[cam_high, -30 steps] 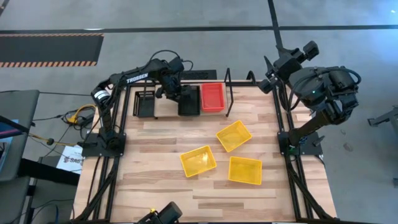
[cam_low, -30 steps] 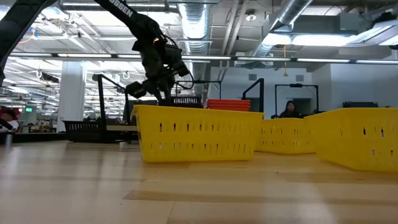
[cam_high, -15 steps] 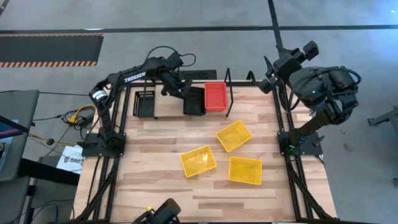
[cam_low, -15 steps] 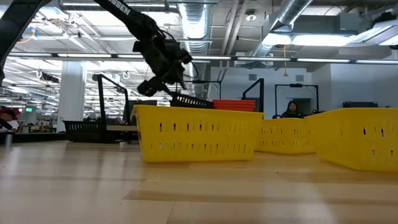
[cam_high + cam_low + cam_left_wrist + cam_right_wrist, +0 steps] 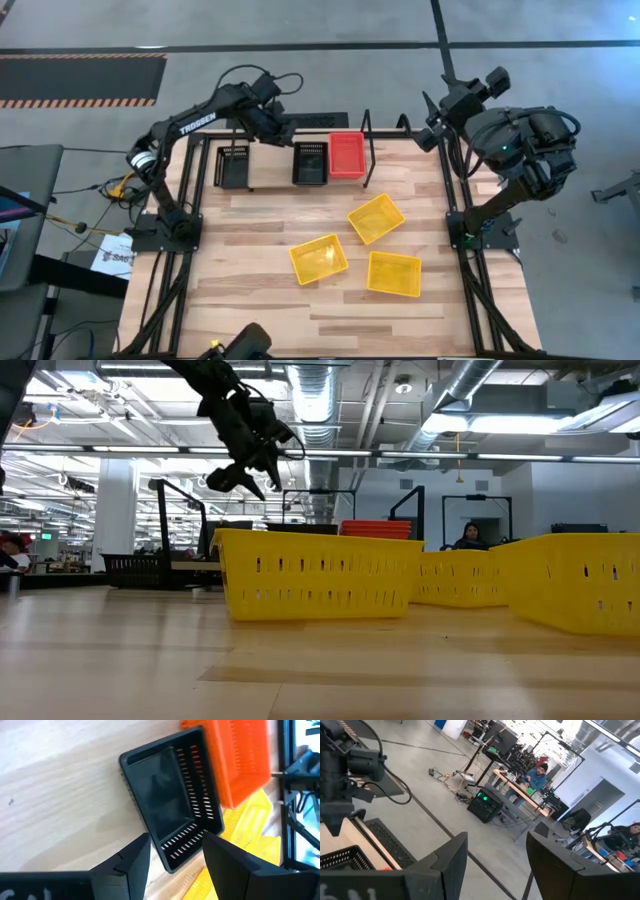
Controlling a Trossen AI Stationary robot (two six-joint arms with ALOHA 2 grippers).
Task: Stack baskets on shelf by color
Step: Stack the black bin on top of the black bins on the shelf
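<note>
On the shelf (image 5: 270,172) at the table's far edge rest a black basket (image 5: 310,162), a red-orange basket (image 5: 345,156) right of it, and another black basket (image 5: 233,166) at the left end. My left gripper (image 5: 281,127) hangs open above the shelf, left of the middle black basket (image 5: 172,815), holding nothing; the low view shows it (image 5: 240,482) well above the baskets. Three yellow baskets (image 5: 376,218), (image 5: 319,259), (image 5: 394,274) lie flat on the table. My right gripper (image 5: 438,105) waits open, raised off the table's far right corner.
The shelf's upright wire loops (image 5: 367,140) stand beside the red-orange basket. Bare board lies between the two black baskets. In the low view a yellow basket (image 5: 315,575) hides most of the shelf. A person (image 5: 466,537) sits in the room behind.
My left gripper has opened and let go of the black basket, then risen and drawn back toward the table's far left. The basket, tilted half a second ago, now lies flat on the shelf beside the red-orange one.
</note>
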